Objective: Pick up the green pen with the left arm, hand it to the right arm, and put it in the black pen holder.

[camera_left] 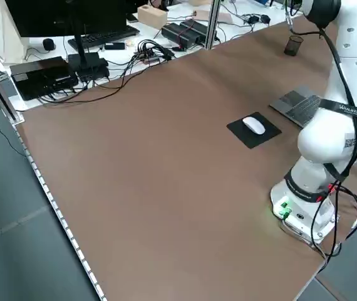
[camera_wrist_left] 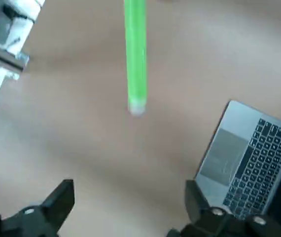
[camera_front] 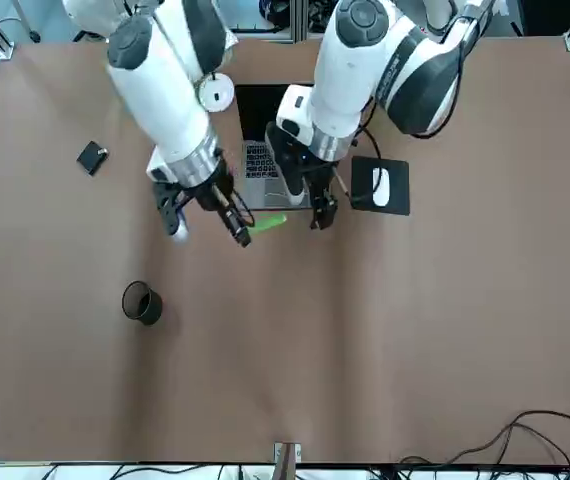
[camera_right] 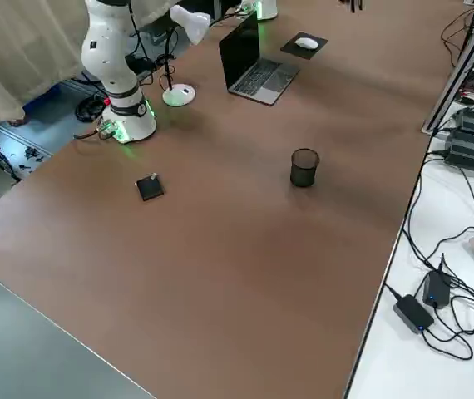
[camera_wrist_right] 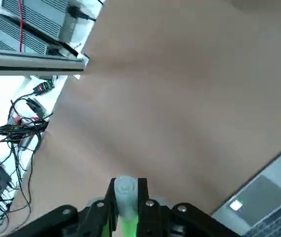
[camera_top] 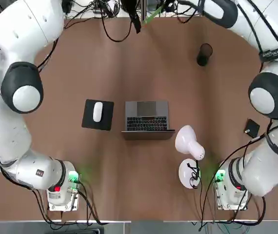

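Green pen (camera_front: 268,222) in your front view lies nearly level above the table, one end pinched in the right gripper (camera_front: 239,227), the free end toward the wide-open, empty left gripper (camera_front: 310,210); the black pen holder (camera_front: 142,302) sits on the right arm's side, nearer that camera. Your left wrist view shows the pen clear of both fingers. Your right wrist view shows jaws clamped on it.

Brown table (camera_top: 144,68), laptop (camera_top: 147,119) centred, mouse pad (camera_top: 98,115) at 9 o'clock, lamp (camera_top: 189,161) at 5, black pen holder (camera_top: 204,54) at 2, black box (camera_top: 251,128) at 3.
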Motion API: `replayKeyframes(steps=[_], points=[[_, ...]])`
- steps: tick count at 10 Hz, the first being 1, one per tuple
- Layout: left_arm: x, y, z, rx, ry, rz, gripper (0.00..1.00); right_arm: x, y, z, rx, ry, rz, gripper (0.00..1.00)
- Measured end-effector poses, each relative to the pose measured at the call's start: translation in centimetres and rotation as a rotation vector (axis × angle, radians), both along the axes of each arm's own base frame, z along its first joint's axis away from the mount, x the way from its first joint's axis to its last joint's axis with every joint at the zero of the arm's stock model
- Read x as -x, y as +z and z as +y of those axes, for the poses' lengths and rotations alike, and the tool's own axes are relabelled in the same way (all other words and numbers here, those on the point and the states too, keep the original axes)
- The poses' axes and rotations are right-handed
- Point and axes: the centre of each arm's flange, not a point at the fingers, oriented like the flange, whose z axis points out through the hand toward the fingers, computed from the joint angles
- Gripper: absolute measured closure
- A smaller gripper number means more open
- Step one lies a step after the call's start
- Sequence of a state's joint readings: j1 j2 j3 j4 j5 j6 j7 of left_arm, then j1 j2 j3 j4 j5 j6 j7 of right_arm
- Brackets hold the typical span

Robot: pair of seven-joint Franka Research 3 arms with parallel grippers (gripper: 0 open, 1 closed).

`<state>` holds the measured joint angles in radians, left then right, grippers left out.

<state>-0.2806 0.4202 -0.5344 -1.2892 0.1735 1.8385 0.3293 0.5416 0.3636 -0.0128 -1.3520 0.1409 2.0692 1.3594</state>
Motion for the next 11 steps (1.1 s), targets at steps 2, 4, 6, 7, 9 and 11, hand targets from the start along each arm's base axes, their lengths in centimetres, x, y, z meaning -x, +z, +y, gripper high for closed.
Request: replayKeyframes(steps=[2, 4, 6, 7, 9, 11], points=[[-1.4, 2.3, 4.8, -0.042, 0.120, 0.018, 0.00, -2.4, -0.4, -4.7, 0.081, 0.210, -0.052, 0.82], [-2.4, 4.4, 10.7, -0.099, 0.302, 0.067, 0.00, -3.6, -1.1, -8.2, 0.156, 0.425, -0.068, 0.82], [-2.7, 5.1, 14.3, -0.144, 0.424, 0.112, 0.00, -5.1, -2.7, -13.0, 0.219, 0.615, -0.075, 0.82], [-3.2, 4.8, 16.5, -0.171, 0.490, 0.146, 0.00, -6.1, -4.1, -16.2, 0.241, 0.678, -0.073, 0.82], [-5.6, 5.1, 23.1, -0.166, 0.616, 0.168, 0.00, -7.7, -7.1, -20.9, 0.291, 0.782, -0.142, 0.82], [-6.9, 6.0, 29.1, -0.129, 0.719, 0.186, 0.00, -8.4, -11.7, -24.2, 0.368, 0.872, -0.248, 0.82]])
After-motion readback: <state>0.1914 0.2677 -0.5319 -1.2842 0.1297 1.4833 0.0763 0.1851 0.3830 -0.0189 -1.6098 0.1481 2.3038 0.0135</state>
